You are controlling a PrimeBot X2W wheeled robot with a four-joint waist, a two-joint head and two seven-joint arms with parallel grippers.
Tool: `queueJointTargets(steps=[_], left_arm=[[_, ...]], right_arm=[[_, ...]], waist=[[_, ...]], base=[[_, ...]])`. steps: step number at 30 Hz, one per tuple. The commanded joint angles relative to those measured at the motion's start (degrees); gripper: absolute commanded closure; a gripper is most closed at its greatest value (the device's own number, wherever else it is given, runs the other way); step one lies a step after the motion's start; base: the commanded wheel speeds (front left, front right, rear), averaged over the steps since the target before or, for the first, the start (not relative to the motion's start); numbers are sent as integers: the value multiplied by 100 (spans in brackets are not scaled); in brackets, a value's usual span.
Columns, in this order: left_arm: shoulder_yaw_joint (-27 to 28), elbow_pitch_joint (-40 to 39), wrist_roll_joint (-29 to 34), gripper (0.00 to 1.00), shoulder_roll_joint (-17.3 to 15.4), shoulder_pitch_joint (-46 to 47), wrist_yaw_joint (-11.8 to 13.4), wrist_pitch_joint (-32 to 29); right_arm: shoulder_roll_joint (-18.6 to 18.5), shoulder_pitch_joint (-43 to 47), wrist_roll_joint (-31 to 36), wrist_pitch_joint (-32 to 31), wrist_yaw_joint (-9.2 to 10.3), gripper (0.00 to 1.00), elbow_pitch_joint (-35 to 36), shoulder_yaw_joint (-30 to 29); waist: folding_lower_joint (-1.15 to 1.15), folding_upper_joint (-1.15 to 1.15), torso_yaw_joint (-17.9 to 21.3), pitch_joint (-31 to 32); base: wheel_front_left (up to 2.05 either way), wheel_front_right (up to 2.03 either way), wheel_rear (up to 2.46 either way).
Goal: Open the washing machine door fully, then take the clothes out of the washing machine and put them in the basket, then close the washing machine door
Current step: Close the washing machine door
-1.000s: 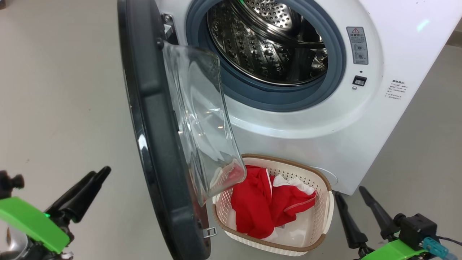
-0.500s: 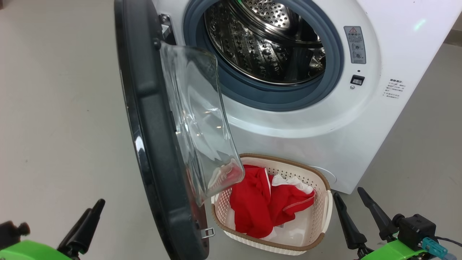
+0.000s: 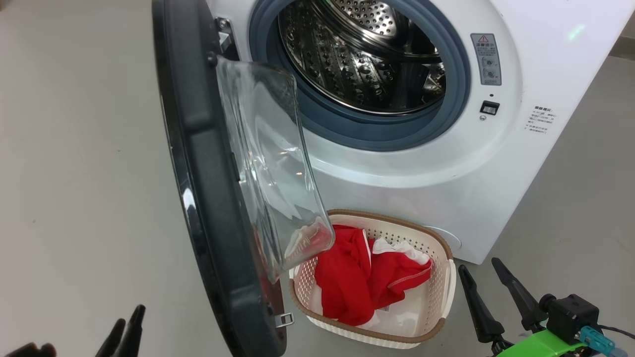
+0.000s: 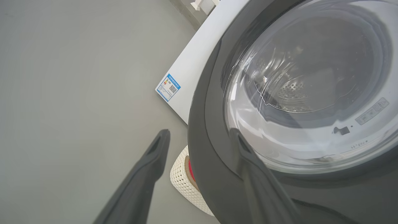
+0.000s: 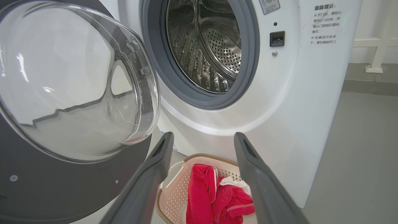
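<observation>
The washing machine [image 3: 446,173] stands with its door [image 3: 208,198] swung out to the left, glass bowl [image 3: 268,163] facing the empty steel drum [image 3: 367,54]. Red and white clothes [image 3: 367,282] lie in the cream basket [image 3: 436,317] on the floor below the opening. My left gripper [image 3: 128,317] is low at the bottom left, outside the door, open and holding nothing. In the left wrist view this gripper [image 4: 199,132] looks at the door's black outer rim [image 4: 211,109]. My right gripper [image 3: 479,265] is open just right of the basket; its wrist view shows it [image 5: 203,135] above the clothes [image 5: 211,193].
Bare grey floor [image 3: 74,148] stretches left of the door and right of the machine. A blue-edged label [image 4: 168,87] sits on the machine's white side panel. A white frame leg [image 5: 377,46] stands by the wall beyond the machine.
My left gripper has drawn back and down toward the bottom edge of the head view, its jaws still open. The right gripper, door, basket and clothes stay put.
</observation>
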State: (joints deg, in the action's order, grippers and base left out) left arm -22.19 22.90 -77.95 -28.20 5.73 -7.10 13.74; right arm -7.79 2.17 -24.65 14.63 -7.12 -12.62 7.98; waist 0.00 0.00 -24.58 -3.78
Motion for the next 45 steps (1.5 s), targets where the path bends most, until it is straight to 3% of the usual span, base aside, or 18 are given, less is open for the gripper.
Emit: queueJointTargets(steps=[1, 5, 19, 28, 32, 45], left_arm=[[214, 33, 197, 0, -114, 87, -38, 93], [475, 185, 524, 0, 103, 89, -38, 120], [2334, -179, 4608, 0, 1413, -269, -38, 125], [3154, -904, 6450, 0, 2089, -480, -37, 125], [3276, -1124, 6847, 0, 2263, -616, -38, 126], [3307, -1219, 6981, 0, 2426, -748, -38, 126]], right_arm=[[-59, -160, -17, 37, -36, 0, 119, 105], [-53, -145, -20, 37, -36, 0, 115, 101], [-57, -111, -8, 37, -36, 0, 123, 77], [-65, -131, -14, 37, -36, 0, 122, 69], [-65, -116, -13, 37, -36, 0, 121, 53], [-71, -100, 7, 37, -36, 0, 151, 12]], waist=[[0, 0, 4, 3], [0, 0, 3, 22], [0, 0, -15, 46], [0, 0, 28, 31], [0, 0, 43, 50], [0, 0, 25, 47]], base=[[0, 0, 0], [0, 0, 0], [0, 0, 0], [0, 0, 0], [0, 0, 0], [0, 0, 0]])
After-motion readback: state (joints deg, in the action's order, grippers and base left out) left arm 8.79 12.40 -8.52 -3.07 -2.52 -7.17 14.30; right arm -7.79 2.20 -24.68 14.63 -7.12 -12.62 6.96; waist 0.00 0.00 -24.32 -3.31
